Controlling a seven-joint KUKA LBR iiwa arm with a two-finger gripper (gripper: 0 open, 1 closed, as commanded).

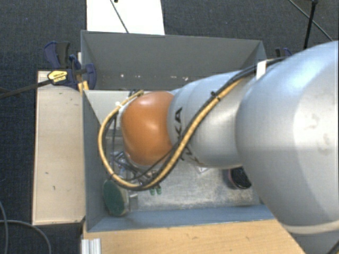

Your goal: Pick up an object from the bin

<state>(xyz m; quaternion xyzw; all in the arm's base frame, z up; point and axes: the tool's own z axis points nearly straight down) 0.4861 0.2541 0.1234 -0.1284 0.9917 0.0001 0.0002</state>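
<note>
- A dark green round thing (pixel 113 197) lies in the bin's (pixel 169 62) near left corner.
- It sits just nearward and left of your pincer (pixel 126 168), which hangs under the orange wrist cover (pixel 145 126).
- You cannot tell whether the pincer is apart or together.

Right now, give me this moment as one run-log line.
arm: down in bin | gripper: left side, beside dark green round thing in lower-left corner | grasp: none seen

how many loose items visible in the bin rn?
3: dark green disc lower-left corner, small green piece right of it, black round item far right. Arm may hide more.
</note>
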